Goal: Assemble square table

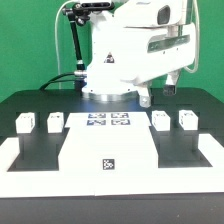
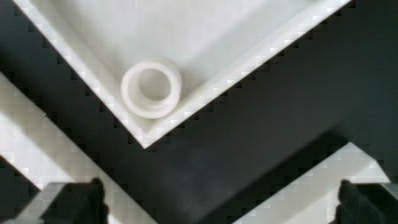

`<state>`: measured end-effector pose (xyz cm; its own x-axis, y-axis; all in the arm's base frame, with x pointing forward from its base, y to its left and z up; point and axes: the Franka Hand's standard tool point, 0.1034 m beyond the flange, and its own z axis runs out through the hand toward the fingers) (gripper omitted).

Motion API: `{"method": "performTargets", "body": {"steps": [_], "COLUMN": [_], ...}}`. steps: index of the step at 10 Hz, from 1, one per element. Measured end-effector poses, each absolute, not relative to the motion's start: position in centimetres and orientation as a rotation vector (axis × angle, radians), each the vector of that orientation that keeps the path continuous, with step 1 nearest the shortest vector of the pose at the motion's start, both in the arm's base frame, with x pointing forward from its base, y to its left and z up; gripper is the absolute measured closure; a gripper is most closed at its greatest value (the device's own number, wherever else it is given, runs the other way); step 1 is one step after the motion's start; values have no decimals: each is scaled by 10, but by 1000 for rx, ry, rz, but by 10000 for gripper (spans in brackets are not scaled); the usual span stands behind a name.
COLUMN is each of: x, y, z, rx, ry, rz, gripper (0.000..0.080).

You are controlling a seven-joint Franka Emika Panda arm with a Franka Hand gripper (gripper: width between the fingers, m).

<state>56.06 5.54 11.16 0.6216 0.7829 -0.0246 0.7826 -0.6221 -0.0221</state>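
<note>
Black-and-white tag (image 1: pixel 108 165) on the square table panel (image 1: pixel 85 160): pattern only, too small to read. Lies flat at 6 o'clock on the dark counter (image 1: pixel 30 102) in the exterior view, near the white rail (image 1: pixel 10 155). Marker board (image 1: pixel 109 121) just beyond at 12 o'clock. Two legs (image 1: pixel 55 123) at 10 o'clock of the panel, two further at 2 o'clock, each standing apart with bare counter between. In the wrist view, rimmed panel corner with one round socket (image 2: pixel 151 87), empty. Hand (image 2: pixel 217 205) spread wide, gripping nothing.
</note>
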Motion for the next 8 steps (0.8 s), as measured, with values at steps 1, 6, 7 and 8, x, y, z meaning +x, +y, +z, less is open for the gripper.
{"method": "performTargets", "body": {"steps": [1,6,7,8], "x": [561,561,561,561], "y": [55,55,55,54], "z": [112,112,112,112], "rx": [-2821,-2821,-2821,-2802], "ry": [-1362,-1362,-1362,-1403], "rz": [50,50,50,48], "gripper": [150,150,150,150]}}
